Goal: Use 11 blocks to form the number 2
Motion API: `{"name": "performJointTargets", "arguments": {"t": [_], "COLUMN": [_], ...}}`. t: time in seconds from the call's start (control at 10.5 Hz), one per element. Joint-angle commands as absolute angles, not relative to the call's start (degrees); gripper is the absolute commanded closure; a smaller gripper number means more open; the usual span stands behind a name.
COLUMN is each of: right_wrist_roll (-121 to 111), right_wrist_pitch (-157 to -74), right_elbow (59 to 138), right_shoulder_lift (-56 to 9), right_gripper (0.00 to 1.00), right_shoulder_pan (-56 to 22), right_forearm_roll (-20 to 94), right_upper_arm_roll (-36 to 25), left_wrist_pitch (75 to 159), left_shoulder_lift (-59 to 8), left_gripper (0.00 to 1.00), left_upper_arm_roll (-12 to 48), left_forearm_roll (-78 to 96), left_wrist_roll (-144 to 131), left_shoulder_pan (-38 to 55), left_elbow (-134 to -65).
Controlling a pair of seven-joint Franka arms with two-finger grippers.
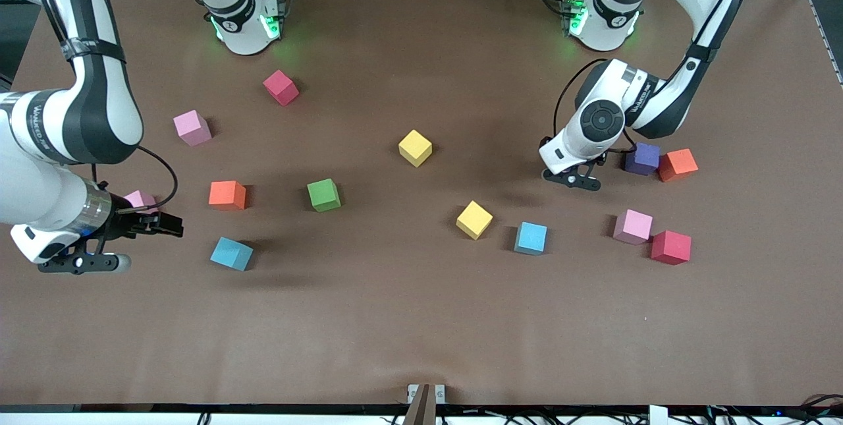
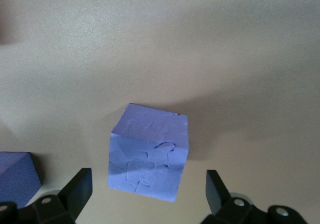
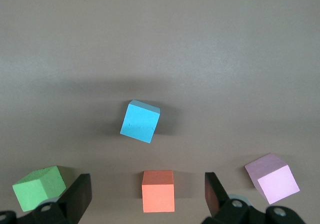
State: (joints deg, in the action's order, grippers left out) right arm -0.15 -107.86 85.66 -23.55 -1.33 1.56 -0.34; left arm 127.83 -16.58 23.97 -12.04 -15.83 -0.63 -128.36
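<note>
Toward the left arm's end of the desk, my left hand (image 2: 145, 194) hangs wide open and empty over a purple block (image 2: 149, 151); no neighbour touches it. Right hand (image 3: 145, 196) waits, open and empty, above the orange block (image 3: 158, 190); blocks lie scattered, no 2 yet.

Fourteen blocks (image 1: 415, 147) show, perhaps more hidden: three pink; two each red, orange, yellow, blue, purple; one green.

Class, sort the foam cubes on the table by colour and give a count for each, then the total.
pink blocks: 3
red blocks: 2
orange blocks: 2
yellow blocks: 2
light blue blocks: 2
green block: 1
purple blocks: 2
Total: 14
</note>
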Motion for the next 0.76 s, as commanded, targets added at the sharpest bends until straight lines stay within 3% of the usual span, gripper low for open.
{"name": "performJointTargets", "arguments": {"t": [0.0, 0.67], "right_wrist_roll": [0.3, 0.1], "right_wrist_pitch": [-108.0, -112.1], "right_elbow": [85.0, 85.1], "right_shoulder_lift": [-24.0, -27.9], "right_gripper": [0.00, 0.00], "right_shoulder_pan": [-1.7, -5.2], "right_forearm_roll": [2.1, 2.8], "right_upper_arm_roll": [-0.4, -0.4], "left_wrist_pitch": [127.0, 128.0], "left_shoulder_lift": [-17.3, -18.5], "left_gripper": [0.00, 0.00], "left_upper_arm_roll": [24.3, 24.2], "left_forearm_roll": [-13.9, -14.2], "left_wrist_roll": [-16.3, -16.2], "left_shoulder_pan": [-0.4, -0.6], "left_elbow": [-127.4, -127.5]}}
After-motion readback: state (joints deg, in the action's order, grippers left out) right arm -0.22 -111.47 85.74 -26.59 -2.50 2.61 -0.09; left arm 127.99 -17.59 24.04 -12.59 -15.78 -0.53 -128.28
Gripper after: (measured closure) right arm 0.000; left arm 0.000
